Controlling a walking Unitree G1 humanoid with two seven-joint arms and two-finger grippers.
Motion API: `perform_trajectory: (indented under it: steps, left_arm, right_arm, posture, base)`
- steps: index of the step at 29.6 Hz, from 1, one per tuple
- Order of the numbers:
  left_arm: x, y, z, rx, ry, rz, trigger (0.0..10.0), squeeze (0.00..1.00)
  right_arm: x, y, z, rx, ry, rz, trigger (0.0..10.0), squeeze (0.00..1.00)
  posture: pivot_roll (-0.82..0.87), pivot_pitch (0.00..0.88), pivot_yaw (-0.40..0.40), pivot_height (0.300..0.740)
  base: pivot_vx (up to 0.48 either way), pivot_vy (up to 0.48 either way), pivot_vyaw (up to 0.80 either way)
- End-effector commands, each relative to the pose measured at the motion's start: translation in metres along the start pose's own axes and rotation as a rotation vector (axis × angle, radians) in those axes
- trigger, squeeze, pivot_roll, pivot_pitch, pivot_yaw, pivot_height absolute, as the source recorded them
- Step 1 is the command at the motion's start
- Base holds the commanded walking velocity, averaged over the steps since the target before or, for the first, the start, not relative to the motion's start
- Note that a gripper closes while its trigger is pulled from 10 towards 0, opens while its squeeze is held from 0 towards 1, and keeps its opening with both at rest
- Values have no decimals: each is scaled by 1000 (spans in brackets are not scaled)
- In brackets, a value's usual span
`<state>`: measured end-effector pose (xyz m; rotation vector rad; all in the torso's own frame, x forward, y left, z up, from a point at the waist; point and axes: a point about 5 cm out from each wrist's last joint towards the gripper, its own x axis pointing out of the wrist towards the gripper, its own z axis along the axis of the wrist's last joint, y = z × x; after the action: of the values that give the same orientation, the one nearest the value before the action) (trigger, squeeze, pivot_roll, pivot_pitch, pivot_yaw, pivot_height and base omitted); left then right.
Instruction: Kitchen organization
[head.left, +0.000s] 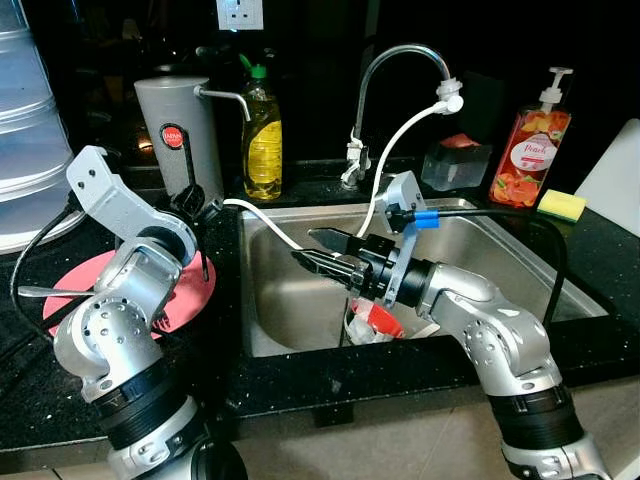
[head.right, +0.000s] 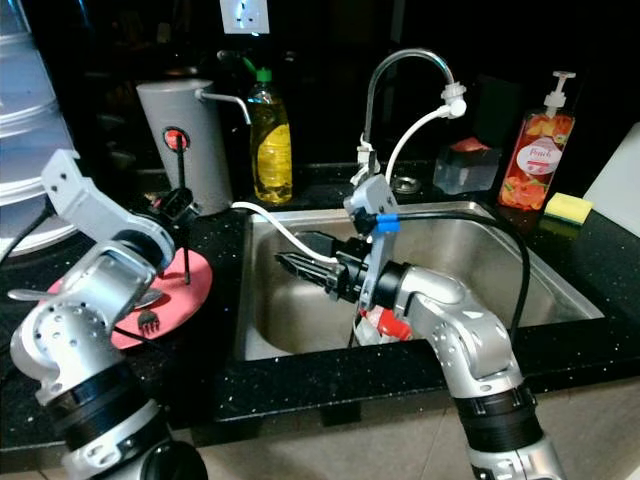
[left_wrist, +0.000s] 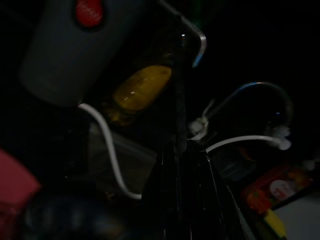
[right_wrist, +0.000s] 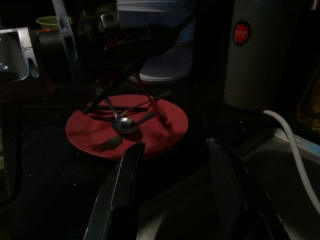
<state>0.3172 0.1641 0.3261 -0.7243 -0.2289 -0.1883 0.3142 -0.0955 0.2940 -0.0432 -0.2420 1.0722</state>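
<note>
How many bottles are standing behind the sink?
2. A yellow dish soap bottle with a green cap stands left of the faucet, beside the grey canister. An orange pump bottle stands at the far right, near the yellow sponge.

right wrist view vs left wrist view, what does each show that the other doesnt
Right wrist view: the open right gripper faces a red plate carrying a spoon and forks, with the left gripper above it.

Left wrist view: the yellow bottle, faucet, orange soap bottle, and a dark utensil handle running along the gripper's fingers.

Both: the grey canister with its red label, and the white hose.
</note>
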Motion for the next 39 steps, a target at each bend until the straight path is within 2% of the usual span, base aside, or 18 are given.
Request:
perform_trajectory:
  steps: [1, 8, 14, 16, 17, 18, 19, 21, 23, 27, 32, 37, 39]
  left_arm:
    - [4, -3, 5, 17, -11, -28, 10000, 0]
    - [12, 4, 20, 59, -49, -5, 10000, 0]
    - [15, 1, 21, 93, -16, -32, 10000, 0]
    - [18, 4, 7, 293, 155, -27, 10000, 0]
    - [18, 8, -1, 340, 248, -21, 10000, 0]
    - [18, 8, -1, 340, 248, -21, 10000, 0]
    - [20, 12, -7, 376, 311, -20, 10000, 0]
    - [24, 11, -13, 359, 358, -68, 10000, 0]
    - [31, 9, -19, 308, 376, -91, 10000, 0]
    - [40, 11, -30, 272, 418, -83, 10000, 0]
    - [49, 6, -48, 297, 487, -124, 10000, 0]
    - [56, -6, -75, 363, 576, -230, 10000, 0]
    - [57, -7, -78, 367, 584, -239, 10000, 0]
  right_arm:
    - [1, 1, 1, -6, -6, 7, 10000, 0]
    - [-1, 1, 1, -6, -6, -2, 10000, 0]
    - [-1, 1, 1, -7, -6, -4, 10000, 0]
    - [-3, -2, 2, -13, -6, -18, 10000, 0]
    - [-3, -4, 3, -16, -8, -36, 10000, 0]
    - [-3, -4, 3, -16, -8, -36, 10000, 0]
    - [-3, -7, 4, -18, -12, -57, 10000, 0]
    - [-1, -14, 7, -19, -28, -110, 10000, 0]
    - [1, -20, 10, -21, -43, -157, 10000, 0]
    - [3, -25, 12, -25, -47, -190, 10000, 0]
    - [2, -32, 13, -32, -28, -226, 10000, 0]
    - [-2, -41, 12, -26, -7, -292, 10000, 0]
    - [-2, -42, 11, -26, -7, -295, 10000, 0]
  posture:
    - [-13, 51, -2, 740]
    - [-15, 53, 3, 740]
    - [-16, 54, 4, 740]
    - [-13, 56, -2, 740]
    - [-11, 58, -3, 740]
    - [-11, 58, -3, 740]
    - [-8, 58, -6, 740]
    - [-8, 60, -7, 740]
    - [-10, 56, -4, 740]
    - [-17, 56, -1, 740]
    - [-26, 53, -2, 740]
    - [-26, 53, -2, 740]
    - [-35, 50, 0, 740]
  base:
    - [0, 0, 0]
    - [0, 0, 0]
    - [0, 0, 0]
    - [0, 0, 0]
    - [0, 0, 0]
    - [0, 0, 0]
    - [0, 0, 0]
    - [0, 0, 0]
    - [0, 0, 0]
    - [0, 0, 0]
    - [0, 0, 0]
    - [0, 0, 0]
    - [0, 0, 0]
